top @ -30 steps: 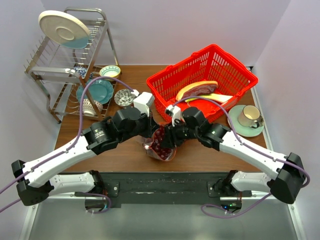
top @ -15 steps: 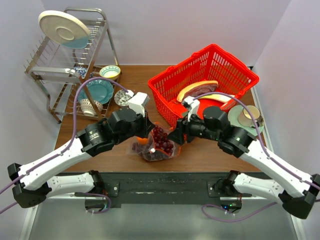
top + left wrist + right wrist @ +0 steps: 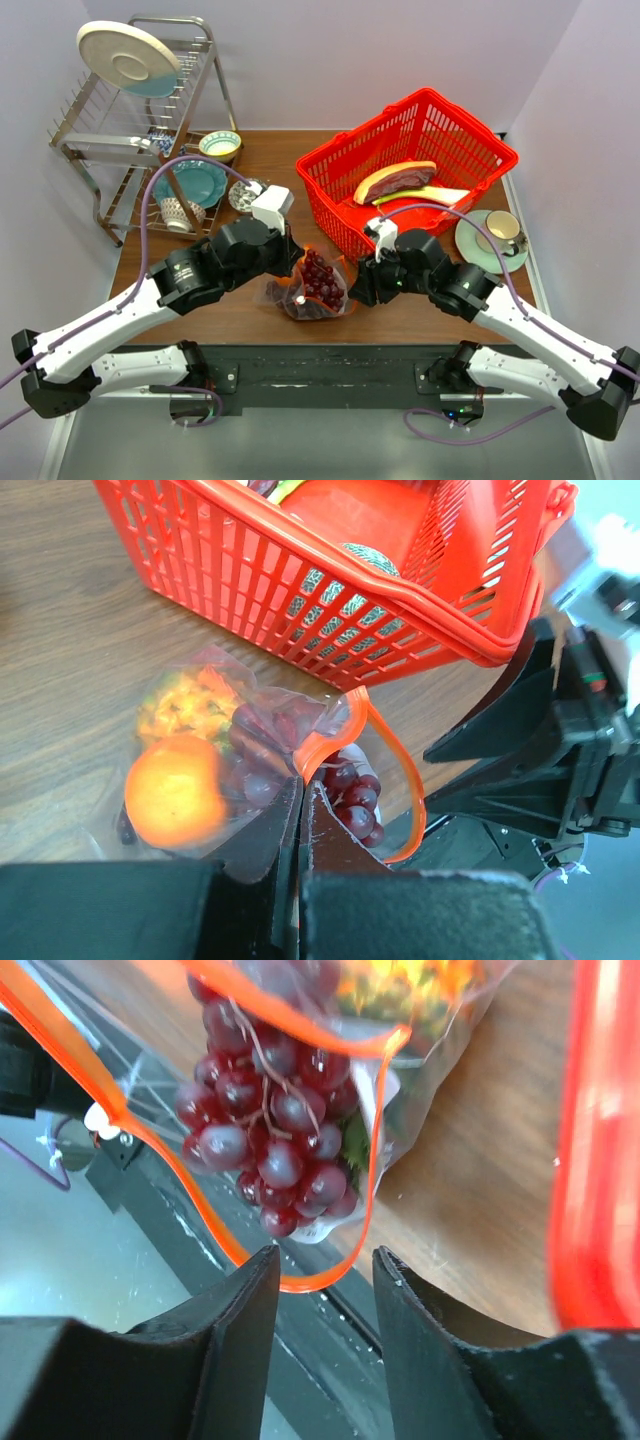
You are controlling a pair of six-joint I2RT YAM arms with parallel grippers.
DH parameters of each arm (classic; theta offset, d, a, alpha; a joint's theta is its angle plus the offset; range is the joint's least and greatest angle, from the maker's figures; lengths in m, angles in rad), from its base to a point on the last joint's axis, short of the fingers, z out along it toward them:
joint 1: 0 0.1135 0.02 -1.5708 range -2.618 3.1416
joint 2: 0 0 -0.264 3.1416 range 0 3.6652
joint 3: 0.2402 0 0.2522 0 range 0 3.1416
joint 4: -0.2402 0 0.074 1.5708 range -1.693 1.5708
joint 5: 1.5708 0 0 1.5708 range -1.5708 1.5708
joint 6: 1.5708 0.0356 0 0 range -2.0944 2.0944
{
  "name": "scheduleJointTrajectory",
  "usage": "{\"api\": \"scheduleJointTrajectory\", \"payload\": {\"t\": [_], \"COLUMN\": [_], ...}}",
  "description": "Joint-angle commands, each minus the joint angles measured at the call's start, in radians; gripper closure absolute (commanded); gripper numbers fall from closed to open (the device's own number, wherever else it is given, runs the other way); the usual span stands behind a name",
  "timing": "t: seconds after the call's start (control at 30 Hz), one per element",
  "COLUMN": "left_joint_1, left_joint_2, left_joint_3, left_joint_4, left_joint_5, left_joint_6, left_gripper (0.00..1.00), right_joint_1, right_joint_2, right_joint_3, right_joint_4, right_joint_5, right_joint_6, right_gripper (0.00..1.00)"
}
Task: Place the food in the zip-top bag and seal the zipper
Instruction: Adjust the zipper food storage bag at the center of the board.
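Note:
The clear zip-top bag (image 3: 285, 297) is held up above the table near its front edge, mouth open toward the right arm. My left gripper (image 3: 300, 783) is shut on the bag's edge, just under the orange zipper (image 3: 405, 770). Dark red grapes (image 3: 270, 1130) fill the mouth, partly sticking out. Behind them, through the plastic, show the yellow-orange pineapple (image 3: 185, 705) and an orange ball (image 3: 175, 792). My right gripper (image 3: 322, 1258) stands open just off the mouth, and the bottom of the zipper loop (image 3: 320, 1282) hangs between its fingers without touching them. From above, the right gripper (image 3: 355, 288) is beside the grapes (image 3: 320, 280).
A red mesh basket (image 3: 440, 110) stands right behind the bag, holding a pink-red slice (image 3: 395, 178) and a pale stalk. A cup on a saucer (image 3: 497, 232) sits at the right. On the left are a dish rack (image 3: 120, 130), a teal plate (image 3: 195, 182) and small bowls (image 3: 243, 193).
The right gripper drew back a little to the right and is now beside the bag's mouth. The bag with the left gripper shifted slightly left.

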Motion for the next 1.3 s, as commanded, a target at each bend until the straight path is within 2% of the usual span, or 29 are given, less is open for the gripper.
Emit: {"api": "scheduleJointTrajectory", "payload": {"t": [0.0,0.17,0.2,0.23,0.3,0.47,0.5,0.57,0.63,0.8,0.93,1.03,1.13,1.27], "left_joint_1": [0.005,0.005,0.005,0.005,0.005,0.005,0.003,0.005,0.005,0.005,0.005,0.005,0.005,0.005], "left_joint_2": [-0.038,-0.056,-0.059,-0.064,-0.065,-0.078,-0.079,-0.081,-0.084,-0.104,-0.137,-0.145,-0.15,-0.13], "left_joint_3": [0.058,0.051,0.049,0.048,0.046,0.055,0.058,0.068,0.066,-0.001,-0.073,-0.092,-0.041,0.124], "left_joint_4": [0.06,0.059,0.057,0.057,0.054,0.049,0.048,0.043,0.034,0.043,0.077,0.079,0.042,-0.053], "left_joint_5": [-0.02,-0.019,-0.02,-0.022,-0.023,-0.028,-0.029,-0.034,-0.039,-0.054,-0.036,-0.005,-0.006,-0.071], "left_joint_6": [-0.001,-0.012,-0.015,-0.017,-0.02,-0.02,-0.018,-0.017,-0.015,-0.04,-0.066,-0.077,-0.061,-0.015], "left_gripper": [1.0,1.0,1.0,1.0,1.0,1.0,1.0,1.0,1.0,1.0,1.0,1.0,1.0,1.0], "right_joint_1": [0.001,0.009,0.009,0.009,0.01,0.024,0.026,0.033,0.037,0.037,0.037,0.037,0.037,0.037], "right_joint_2": [0.02,0.034,0.043,0.048,0.057,0.082,0.085,0.091,0.091,0.105,0.192,0.264,0.306,0.338], "right_joint_3": [-0.038,-0.065,-0.067,-0.067,-0.073,-0.096,-0.099,-0.096,-0.076,0.152,0.503,0.634,0.604,0.513], "right_joint_4": [0.049,0.068,0.072,0.079,0.088,0.122,0.13,0.148,0.142,0.052,-0.112,-0.149,-0.125,-0.085], "right_joint_5": [0.062,0.119,0.119,0.111,0.098,0.09,0.087,0.076,0.065,0.071,0.101,0.107,0.113,0.099], "right_joint_6": [0.05,0.062,0.064,0.065,0.067,0.079,0.082,0.09,0.093,0.05,-0.001,-0.025,-0.027,-0.005], "right_gripper": [0.56,0.62,0.73,0.75,0.76,0.7,0.73,0.91,1.0,1.0,1.0,1.0,1.0,1.0]}}
